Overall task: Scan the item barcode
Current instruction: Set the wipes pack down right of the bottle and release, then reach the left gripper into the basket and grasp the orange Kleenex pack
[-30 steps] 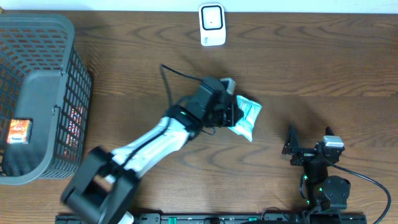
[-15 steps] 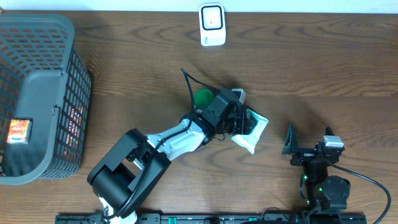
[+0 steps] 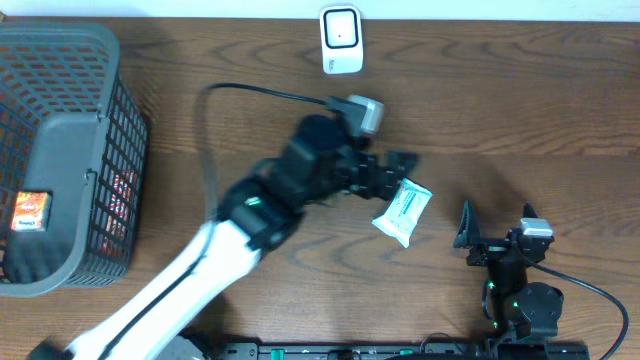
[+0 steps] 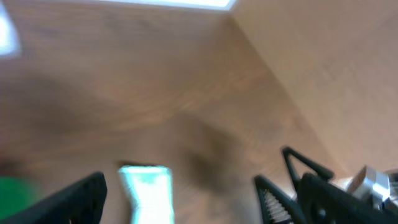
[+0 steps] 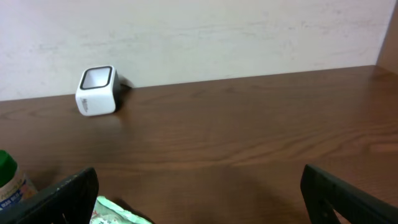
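Observation:
The item, a white and teal packet (image 3: 402, 212), lies flat on the wooden table right of centre, held by nothing. My left gripper (image 3: 392, 170) hangs open just above and left of it. The blurred left wrist view shows the packet (image 4: 146, 193) between the spread jaws, nearer the left finger (image 4: 78, 202). The white barcode scanner (image 3: 341, 40) stands at the table's far edge, also seen as a scanner (image 5: 96, 91) in the right wrist view. My right gripper (image 3: 468, 238) rests open to the packet's right, empty, with a corner of the packet (image 5: 118, 213) low on the left.
A dark grey mesh basket (image 3: 70, 150) with goods inside fills the left side. A green-capped bottle (image 5: 6, 171) stands left of the packet, hidden under my left arm from overhead. A black cable (image 3: 260, 90) loops behind the left arm.
My left gripper carried the packet a little right, opened and let it go. The packet now lies on the table and the left arm has swung up and away from it.

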Available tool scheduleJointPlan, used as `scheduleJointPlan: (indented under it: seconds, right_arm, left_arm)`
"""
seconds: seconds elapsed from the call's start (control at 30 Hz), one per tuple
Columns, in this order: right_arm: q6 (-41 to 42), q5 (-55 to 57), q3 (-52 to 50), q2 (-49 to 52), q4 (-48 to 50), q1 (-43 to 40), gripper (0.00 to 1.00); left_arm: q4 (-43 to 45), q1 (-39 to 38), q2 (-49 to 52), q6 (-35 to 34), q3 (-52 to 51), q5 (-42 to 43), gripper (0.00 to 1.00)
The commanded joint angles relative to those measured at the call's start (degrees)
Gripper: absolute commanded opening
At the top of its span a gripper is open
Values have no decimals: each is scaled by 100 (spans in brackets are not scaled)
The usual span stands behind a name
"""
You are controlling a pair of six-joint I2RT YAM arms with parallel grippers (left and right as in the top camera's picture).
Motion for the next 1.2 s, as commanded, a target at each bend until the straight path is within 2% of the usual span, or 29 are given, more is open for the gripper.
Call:
scheduleJointPlan:
  seconds: [0.0,0.07,0.17,0.37,0.47,0.53,0.6,0.83,1.17]
  right_arm:
    - [-57,-26,-9,-22,-22,44,99]
    - [-57,-26,-9,-22,-22,44,99]
    - [-57,-26,-9,-22,-22,44,99]
    - [-57,-26,-9,-22,-22,44,99]
    - [-57,-26,-9,-22,-22,44,99]
    - [-55,-26,-9,-22,-22,44,99]
    - [-57,-26,-9,-22,-22,44,99]
    - [-57,-26,-9,-22,-22,44,99]
    - [-57,-26,-9,-22,-22,44,99]
  left_arm:
    - [-879,669,-916,780,284,-1519,98]
    - [-1305,1189,-1327,778,387,-1941,98]
    - [-1766,2227,-1849,704,544,-1985,98]
    - [-2505,4837,-2400,160,627,-2076,98]
    - [-3012,5853,-2380,-404,625,-2485,98]
    - [-3410,6398,-2330,-1023,595,-2992,98]
    - [-3620,6832,-2260,-1333,439,-3523,98]
    - [-3554,6985,-1709,-1504,76,-4743,98]
    - [-3021,6985,107,-1508,35,-4754,98]
